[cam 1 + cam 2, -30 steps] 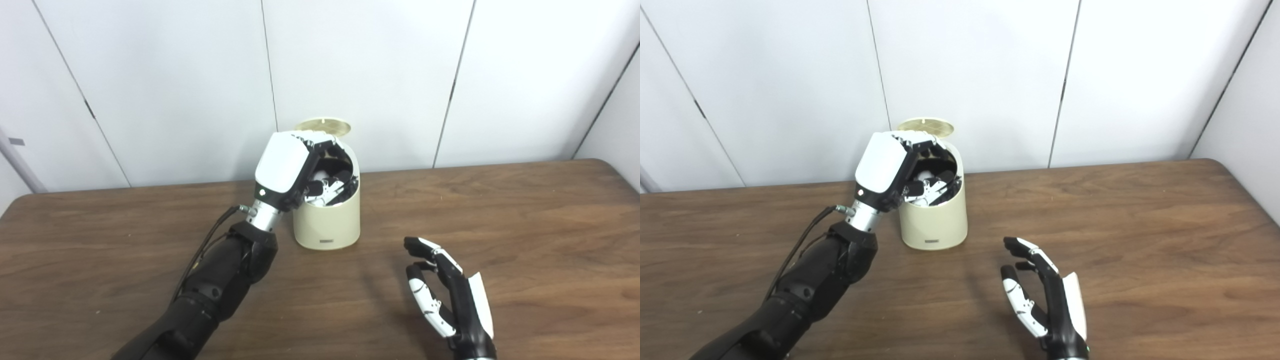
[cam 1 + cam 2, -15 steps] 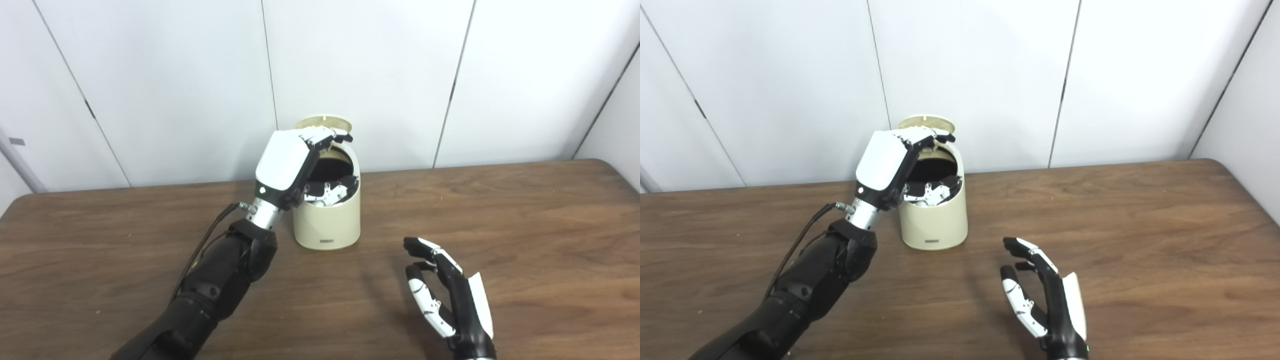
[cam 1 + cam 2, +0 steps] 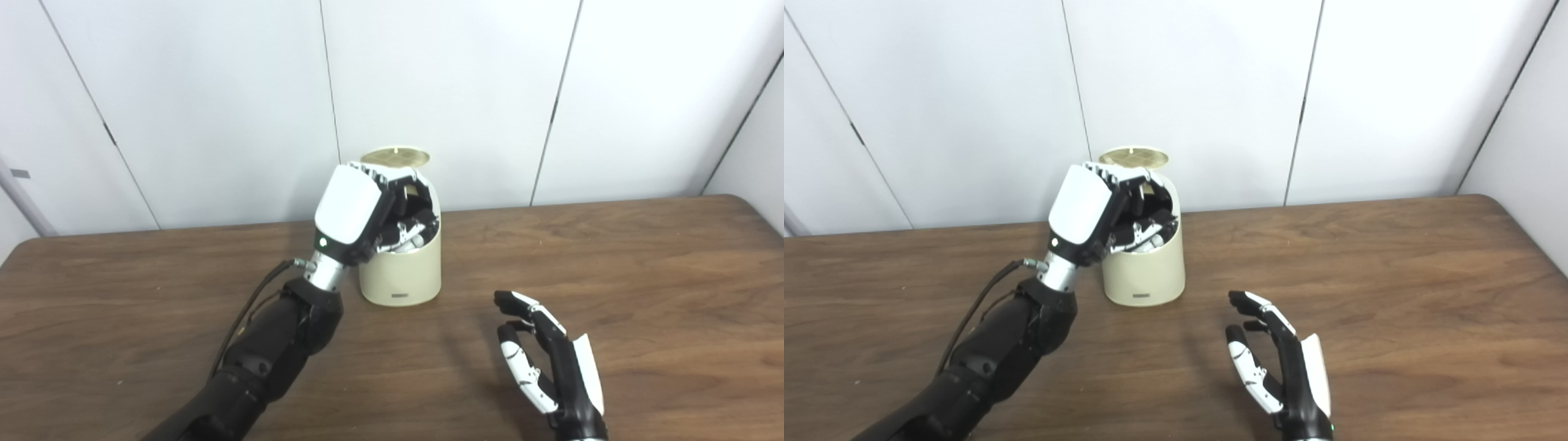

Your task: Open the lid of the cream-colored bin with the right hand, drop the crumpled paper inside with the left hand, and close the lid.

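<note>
On the broad wood-grain tabletop [image 3: 612,257] stands the smooth cream-colored cylindrical bin [image 3: 401,269], round lid [image 3: 395,157] tipped up behind, where the glossy white-backed left hand [image 3: 358,211] curls into its mouth, grasp and crumpled paper hidden, while the black-and-white right hand [image 3: 545,361] rests nearby, fingers apart, empty.

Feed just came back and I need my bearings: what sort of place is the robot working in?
Probably a bare lab or test room: a wooden table against plain white wall panels, with only a small cream-colored bin on it.
</note>
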Motion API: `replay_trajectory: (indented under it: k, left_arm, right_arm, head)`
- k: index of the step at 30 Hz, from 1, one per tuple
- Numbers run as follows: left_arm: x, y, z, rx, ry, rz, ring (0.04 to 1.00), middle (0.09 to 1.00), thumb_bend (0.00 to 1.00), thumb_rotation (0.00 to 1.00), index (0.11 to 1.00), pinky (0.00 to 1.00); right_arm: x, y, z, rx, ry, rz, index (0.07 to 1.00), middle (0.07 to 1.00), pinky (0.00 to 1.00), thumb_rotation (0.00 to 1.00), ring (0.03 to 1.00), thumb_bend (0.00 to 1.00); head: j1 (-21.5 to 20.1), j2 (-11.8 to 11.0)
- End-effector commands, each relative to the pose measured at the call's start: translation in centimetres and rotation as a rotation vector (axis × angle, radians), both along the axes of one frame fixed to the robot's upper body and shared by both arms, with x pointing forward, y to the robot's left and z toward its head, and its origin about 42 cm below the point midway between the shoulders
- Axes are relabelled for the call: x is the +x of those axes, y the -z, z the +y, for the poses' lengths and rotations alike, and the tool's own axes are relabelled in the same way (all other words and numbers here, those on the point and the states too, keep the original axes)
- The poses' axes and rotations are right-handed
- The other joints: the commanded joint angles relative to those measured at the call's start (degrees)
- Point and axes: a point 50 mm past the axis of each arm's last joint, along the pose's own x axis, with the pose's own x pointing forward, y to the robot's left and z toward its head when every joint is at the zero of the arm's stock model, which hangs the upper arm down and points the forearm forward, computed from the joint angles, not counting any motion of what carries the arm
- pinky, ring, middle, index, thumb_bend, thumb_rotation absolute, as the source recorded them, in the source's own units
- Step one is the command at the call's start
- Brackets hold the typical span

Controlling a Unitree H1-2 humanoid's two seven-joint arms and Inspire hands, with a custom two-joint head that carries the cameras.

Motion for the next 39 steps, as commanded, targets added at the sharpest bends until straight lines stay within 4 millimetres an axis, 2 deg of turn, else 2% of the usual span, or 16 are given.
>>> replay_trajectory:
  k: [1, 9, 13, 19, 27, 30, 32, 35, 39]
  left_arm:
    - [0.6, -2.9, 0.1, -0.060, 0.023, -0.083, 0.178, 0.242, 0.51, 0.05, 0.470, 0.14]
    - [-0.5, -3.0, 0.6, -0.128, 0.034, -0.077, 0.177, 0.250, 0.51, 0.05, 0.470, 0.13]
    - [-1.9, -3.0, 2.4, -0.196, 0.038, -0.077, 0.183, 0.255, 0.51, 0.05, 0.471, 0.14]
    - [-5.6, -3.9, 5.5, -0.349, 0.043, -0.125, 0.176, 0.250, 0.51, 0.05, 0.471, 0.13]
    - [-10.2, -4.8, 9.7, -0.498, -0.029, -0.159, 0.142, 0.218, 0.51, 0.06, 0.471, 0.10]
    - [-11.7, -4.1, 11.2, -0.550, -0.042, -0.109, 0.165, 0.241, 0.51, 0.05, 0.471, 0.12]
    - [-13.2, -2.7, 12.6, -0.577, -0.055, -0.036, 0.172, 0.250, 0.51, 0.05, 0.471, 0.12]
    - [-15.2, -0.7, 14.3, -0.610, -0.082, 0.055, 0.152, 0.226, 0.51, 0.04, 0.472, 0.11]
    - [-17.2, 0.8, 15.6, -0.647, -0.121, 0.119, 0.138, 0.212, 0.51, 0.04, 0.472, 0.09]
  right_arm:
    - [0.0, -1.0, 0.2, 0.004, -0.005, -0.055, 0.743, 0.750, 0.66, 0.72, 0.754, 0.12]
    - [0.1, -0.9, -0.1, 0.010, -0.012, -0.053, 0.743, 0.752, 0.67, 0.72, 0.758, 0.12]
    - [0.3, -0.7, -0.4, 0.004, -0.013, -0.053, 0.741, 0.748, 0.66, 0.72, 0.753, 0.12]
    - [0.4, -0.6, -1.2, 0.006, -0.014, -0.047, 0.741, 0.751, 0.67, 0.71, 0.754, 0.12]
    - [0.4, -0.6, -1.8, -0.002, -0.013, -0.040, 0.742, 0.752, 0.67, 0.77, 0.753, 0.14]
    - [0.5, -0.5, -2.0, 0.005, -0.017, -0.044, 0.737, 0.750, 0.68, 0.75, 0.755, 0.14]
    - [0.6, -0.5, -2.1, 0.005, -0.017, -0.046, 0.733, 0.746, 0.67, 0.75, 0.752, 0.14]
    - [0.6, -0.5, -2.3, 0.001, -0.016, -0.046, 0.730, 0.743, 0.67, 0.74, 0.748, 0.13]
    - [0.6, -0.6, -2.6, 0.001, -0.017, -0.046, 0.730, 0.742, 0.67, 0.74, 0.748, 0.14]
  head:
    - [-0.1, 0.1]
    - [0.6, 0.1]
    - [1.2, -0.3]
    - [2.7, -0.1]
    - [3.7, 0.0]
    - [4.1, 0.0]
    - [4.0, 0.1]
    - [4.3, 0.1]
    - [4.7, 0.2]
